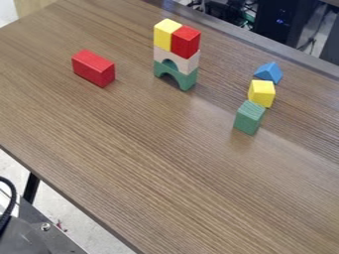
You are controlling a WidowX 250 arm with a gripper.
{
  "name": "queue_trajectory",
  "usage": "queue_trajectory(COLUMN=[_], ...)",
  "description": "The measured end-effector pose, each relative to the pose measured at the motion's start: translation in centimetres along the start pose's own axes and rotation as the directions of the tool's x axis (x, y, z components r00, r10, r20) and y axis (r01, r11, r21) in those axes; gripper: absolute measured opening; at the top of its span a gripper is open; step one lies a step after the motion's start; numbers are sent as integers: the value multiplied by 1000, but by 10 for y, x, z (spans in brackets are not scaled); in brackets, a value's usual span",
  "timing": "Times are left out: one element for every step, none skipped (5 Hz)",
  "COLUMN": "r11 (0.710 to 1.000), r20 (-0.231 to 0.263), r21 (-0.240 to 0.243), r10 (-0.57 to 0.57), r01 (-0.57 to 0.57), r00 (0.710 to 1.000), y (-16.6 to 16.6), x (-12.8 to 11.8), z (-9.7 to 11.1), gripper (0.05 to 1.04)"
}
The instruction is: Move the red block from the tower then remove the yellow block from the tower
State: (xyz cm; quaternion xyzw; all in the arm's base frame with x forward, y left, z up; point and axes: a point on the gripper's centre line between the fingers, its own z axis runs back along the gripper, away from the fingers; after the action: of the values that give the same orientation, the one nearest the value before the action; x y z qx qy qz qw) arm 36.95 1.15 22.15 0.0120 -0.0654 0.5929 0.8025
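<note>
1. A black cable (13, 196) is seen over pale floor (83, 218).
2. On the wood-grained table (152, 163), a red brick (93, 68) is laid well apart from the tower (189, 63).
3. Atop the tower, the yellow block (166, 34) and red block (186, 41) are set side by side; both removals are left, red first.
4. A yellow cube (261, 93) is placed between a green block (250, 117) and blue wedge (269, 72).
5. Whether the gripper is released or clenched cannot be told.

Plain colours on brown, streaky-grained table (159, 163).
Yellow tower block (163, 36), red tower block (185, 42), whitish arch (190, 62), green arch (186, 81); red long block (93, 69), blue triangular block (269, 72), yellow loose block (262, 93), green loose block (250, 118).
</note>
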Motion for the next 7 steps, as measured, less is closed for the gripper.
queue_trajectory(r11=[999,999,993,978,955,928,928], r20=[-17,-41,-60,-60,-67,-59,-44], r21=[41,37,11,-24,-50,-88,-82], r10=[-4,32,114,207,288,359,361], r01=[5,-31,-114,-209,-291,-363,-364], r00=[1000,999,992,976,955,931,931], y=[0,0,2,7,12,17,18], x=[-2,-5,2,14,21,29,32], z=[-15,-30,-37,-38,-47,-50,-49], gripper=[1000,1000,1000,1000,1000,1000,1000])
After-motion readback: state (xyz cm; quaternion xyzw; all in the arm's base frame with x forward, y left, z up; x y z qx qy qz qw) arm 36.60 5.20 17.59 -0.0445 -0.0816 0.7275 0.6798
